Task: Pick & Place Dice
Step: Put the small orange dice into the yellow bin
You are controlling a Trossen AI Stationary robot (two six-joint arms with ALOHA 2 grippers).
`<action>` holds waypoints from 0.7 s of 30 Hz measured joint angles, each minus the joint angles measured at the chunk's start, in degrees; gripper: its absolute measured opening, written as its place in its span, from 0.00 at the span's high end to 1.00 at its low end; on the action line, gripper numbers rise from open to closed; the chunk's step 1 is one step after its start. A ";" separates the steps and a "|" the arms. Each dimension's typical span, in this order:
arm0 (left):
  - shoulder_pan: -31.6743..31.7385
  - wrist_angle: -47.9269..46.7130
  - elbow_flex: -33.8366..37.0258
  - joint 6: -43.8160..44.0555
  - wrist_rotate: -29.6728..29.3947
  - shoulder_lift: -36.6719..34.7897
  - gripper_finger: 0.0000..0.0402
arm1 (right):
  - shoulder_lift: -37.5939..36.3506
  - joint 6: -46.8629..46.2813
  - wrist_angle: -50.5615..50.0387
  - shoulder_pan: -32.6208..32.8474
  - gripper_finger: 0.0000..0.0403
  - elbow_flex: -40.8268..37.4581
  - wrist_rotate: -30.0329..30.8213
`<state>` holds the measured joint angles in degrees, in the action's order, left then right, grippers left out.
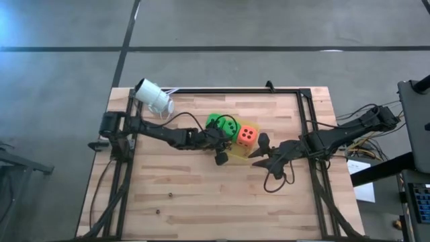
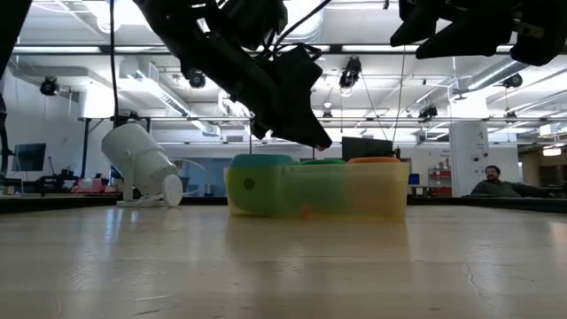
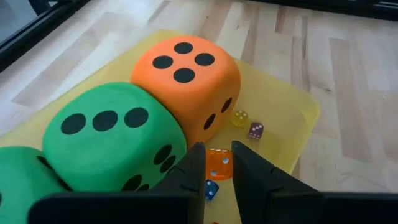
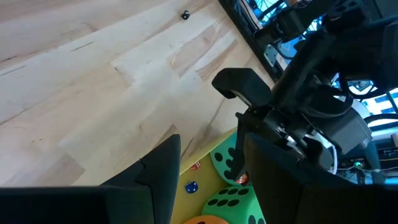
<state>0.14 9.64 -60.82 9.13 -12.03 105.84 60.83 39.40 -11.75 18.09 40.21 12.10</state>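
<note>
Pinches small clear orange die (image 3: 219, 167) between narrowed left gripper (image 3: 219, 152) fingers, low over yellow plastic tray (image 3: 292, 106) at its 7 o'clock corner, apparently for dropping beside orange foam die (image 3: 186, 81) and green foam die (image 3: 112, 137). Waits at 3 o'clock: right gripper (image 4: 208, 146), parted, empty.

In the low view the big dice showed above the yellow tray's (image 2: 381, 199) wall and through it. A second green die (image 3: 18, 183) was cut off by the left wrist picture's edge. Two specks on the tabletop (image 1: 201, 202) were too small to identify.

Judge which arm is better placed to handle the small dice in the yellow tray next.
Left. Its end effector is over the yellow tray, a small orange die showing between its fingers. The right end effector hangs beside the tray.
</note>
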 joint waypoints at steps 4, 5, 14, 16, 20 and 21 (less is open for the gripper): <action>0.00 0.01 -0.02 0.04 0.00 0.07 0.82 | -0.01 0.02 0.00 0.00 0.57 0.00 -0.02; 0.00 0.04 -0.02 0.07 0.00 0.07 0.80 | -0.01 0.06 -0.02 0.00 0.57 0.00 -0.02; 0.00 -0.22 -0.02 0.02 -0.04 0.07 0.60 | -0.01 0.02 0.72 -0.88 0.57 -2.08 -0.13; 0.00 -0.23 -0.02 -0.16 -0.03 0.07 0.56 | 0.01 0.04 3.51 -1.87 0.57 -4.39 -0.13; -0.07 -0.21 -0.02 -3.98 0.05 0.07 0.50 | 0.01 1.86 14.11 -3.89 0.57 -9.77 -0.10; -0.09 -0.19 -0.02 -4.51 0.07 0.07 0.49 | 0.01 2.72 16.82 -4.38 0.57 -11.22 -0.10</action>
<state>0.05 9.46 -60.84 4.61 -11.97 105.91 60.84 42.11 5.07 13.71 28.99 12.00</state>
